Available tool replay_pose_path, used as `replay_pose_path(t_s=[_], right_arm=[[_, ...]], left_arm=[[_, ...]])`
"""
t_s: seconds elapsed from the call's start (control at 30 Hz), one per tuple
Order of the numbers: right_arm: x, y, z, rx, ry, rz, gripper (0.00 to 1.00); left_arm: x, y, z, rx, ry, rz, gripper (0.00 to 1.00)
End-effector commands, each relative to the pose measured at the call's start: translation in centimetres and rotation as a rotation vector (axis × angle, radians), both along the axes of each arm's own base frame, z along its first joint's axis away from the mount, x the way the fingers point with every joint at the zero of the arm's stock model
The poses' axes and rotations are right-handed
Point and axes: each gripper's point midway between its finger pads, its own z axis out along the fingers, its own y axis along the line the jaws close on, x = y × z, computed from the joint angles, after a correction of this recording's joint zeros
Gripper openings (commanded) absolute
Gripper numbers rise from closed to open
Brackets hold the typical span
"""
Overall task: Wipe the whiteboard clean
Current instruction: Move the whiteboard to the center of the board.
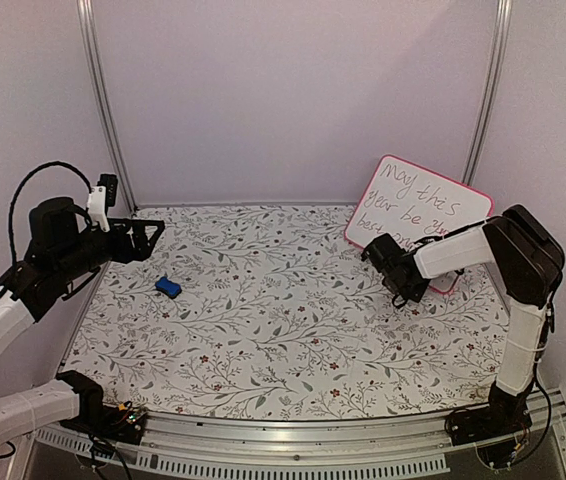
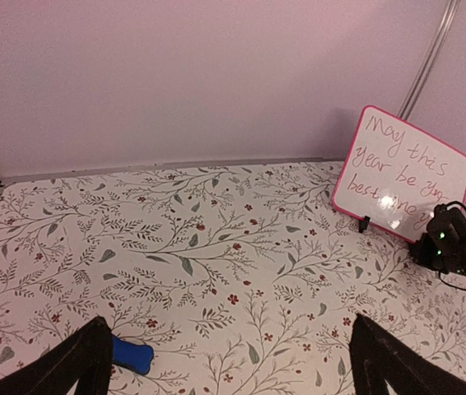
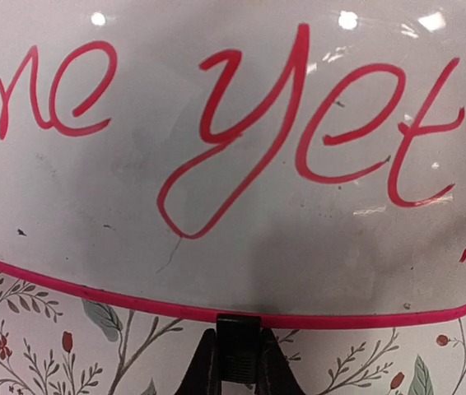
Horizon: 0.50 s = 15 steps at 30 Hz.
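The whiteboard (image 1: 421, 203) stands tilted at the back right of the table, pink-framed and covered in red handwriting. It also shows in the left wrist view as the whiteboard (image 2: 402, 169). Close up, the whiteboard (image 3: 233, 189) fills the right wrist view. My right gripper (image 3: 237, 366) is shut on a small black foot (image 3: 237, 329) at the board's lower edge. From above, the right gripper (image 1: 400, 262) sits low against the board's near edge. A small blue eraser (image 1: 168, 287) lies on the left of the table. My left gripper (image 1: 148, 240) hovers open above and behind it, with the eraser (image 2: 132, 355) beside its left finger (image 2: 68, 366).
A floral-patterned cloth (image 1: 283, 320) covers the table. Plain walls with metal posts (image 1: 103, 100) close off the back and sides. A metal rail (image 1: 293, 435) runs along the near edge between the arm bases.
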Motion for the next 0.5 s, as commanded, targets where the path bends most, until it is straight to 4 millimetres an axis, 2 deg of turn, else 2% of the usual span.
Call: replay_pose_path(t_s=[0.0, 0.27, 0.47], right_arm=[[-0.3, 6.3, -1.1, 0.134, 0.044, 0.181, 0.0], [-0.1, 8.8, -0.9, 0.127, 0.039, 0.272, 0.0], [-0.2, 9.9, -1.3, 0.13, 0.045, 0.314, 0.0]], left_arm=[[-0.2, -0.1, 0.1, 0.011, -0.017, -0.004, 1.0], [-0.3, -0.1, 0.2, 0.01, -0.019, -0.004, 1.0], [-0.3, -0.1, 0.2, 0.008, -0.022, -0.005, 1.0]])
